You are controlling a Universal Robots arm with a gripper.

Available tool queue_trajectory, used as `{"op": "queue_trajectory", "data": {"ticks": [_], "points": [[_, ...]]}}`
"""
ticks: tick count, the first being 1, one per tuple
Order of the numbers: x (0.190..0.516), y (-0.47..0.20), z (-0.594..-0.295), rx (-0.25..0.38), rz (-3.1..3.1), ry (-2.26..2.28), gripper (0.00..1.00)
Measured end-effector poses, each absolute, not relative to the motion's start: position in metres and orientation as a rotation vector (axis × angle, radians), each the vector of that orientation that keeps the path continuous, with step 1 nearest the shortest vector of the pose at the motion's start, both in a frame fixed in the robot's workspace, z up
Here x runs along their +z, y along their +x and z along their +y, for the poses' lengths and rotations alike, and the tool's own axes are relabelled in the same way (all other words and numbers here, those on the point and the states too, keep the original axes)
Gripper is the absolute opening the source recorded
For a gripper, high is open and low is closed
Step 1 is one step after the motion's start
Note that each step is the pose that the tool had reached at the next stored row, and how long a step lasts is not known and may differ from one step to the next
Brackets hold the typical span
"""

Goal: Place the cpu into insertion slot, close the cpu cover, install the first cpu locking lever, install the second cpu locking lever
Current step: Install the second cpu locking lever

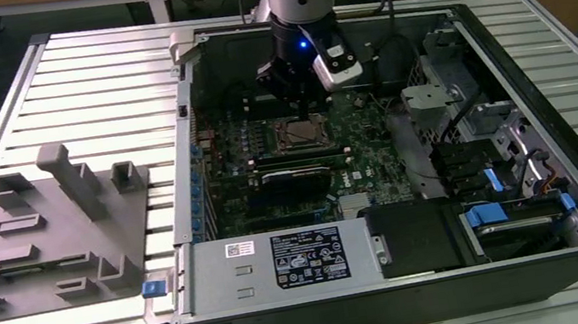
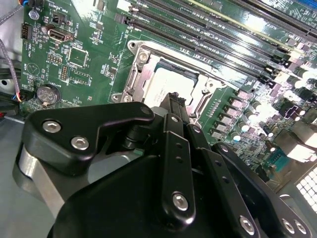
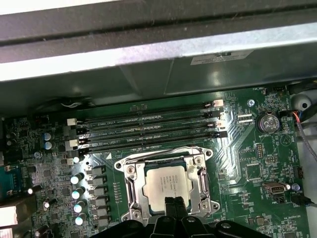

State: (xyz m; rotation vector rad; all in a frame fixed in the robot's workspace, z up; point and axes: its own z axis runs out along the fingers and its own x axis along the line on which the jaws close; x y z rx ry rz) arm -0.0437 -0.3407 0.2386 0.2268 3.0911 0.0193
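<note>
The cpu [image 3: 165, 186] lies flat in the insertion slot [image 3: 130, 171] on the green motherboard, its silver-grey top showing. The cpu cover [image 3: 198, 173] lies down around it as a silver frame. A thin metal lever [image 3: 163, 150] curves along the socket's edge nearest the memory slots. My gripper [image 3: 174, 204] hangs just above the socket's edge, its two narrow black fingers pressed together with nothing between them. In the second wrist view the gripper [image 2: 174, 99] stands over the cpu [image 2: 166, 84]. In the exterior view the gripper [image 1: 309, 114] is directly over the socket [image 1: 302, 134].
Long black memory slots [image 3: 148, 126] run beside the socket. A coin battery [image 3: 269, 122] and capacitors [image 3: 78, 193] stand nearby. The open case holds a power supply [image 1: 281, 262] and drive bays with blue tabs [image 1: 503, 212]. A grey fixture [image 1: 53, 232] sits at the exterior view's left.
</note>
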Motion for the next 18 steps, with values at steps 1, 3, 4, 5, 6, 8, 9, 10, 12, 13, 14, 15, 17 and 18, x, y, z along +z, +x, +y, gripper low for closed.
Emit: {"op": "queue_trajectory", "data": {"ticks": [1,3,4,5,6,8,9,10,12,13,14,15,17,18], "points": [[0.239,-0.044,-0.341,0.019,3.091,0.227,0.11],[0.239,-0.044,-0.342,0.019,3.091,0.227,0.11],[0.239,-0.044,-0.343,0.019,3.091,0.227,0.11],[0.239,-0.044,-0.344,0.019,3.091,0.227,0.11],[0.239,-0.044,-0.345,0.019,3.091,0.227,0.11],[0.239,-0.044,-0.347,0.019,3.091,0.227,0.11],[0.239,-0.044,-0.348,0.019,3.091,0.227,0.11],[0.239,-0.044,-0.349,0.019,3.091,0.227,0.11],[0.239,-0.044,-0.351,0.019,3.091,0.227,0.11],[0.239,-0.044,-0.352,0.019,3.091,0.227,0.11],[0.239,-0.044,-0.353,0.019,3.091,0.227,0.11],[0.239,-0.044,-0.355,0.019,3.091,0.227,0.11],[0.239,-0.044,-0.357,0.019,3.091,0.227,0.11],[0.239,-0.044,-0.358,0.019,3.091,0.227,0.11]]}}
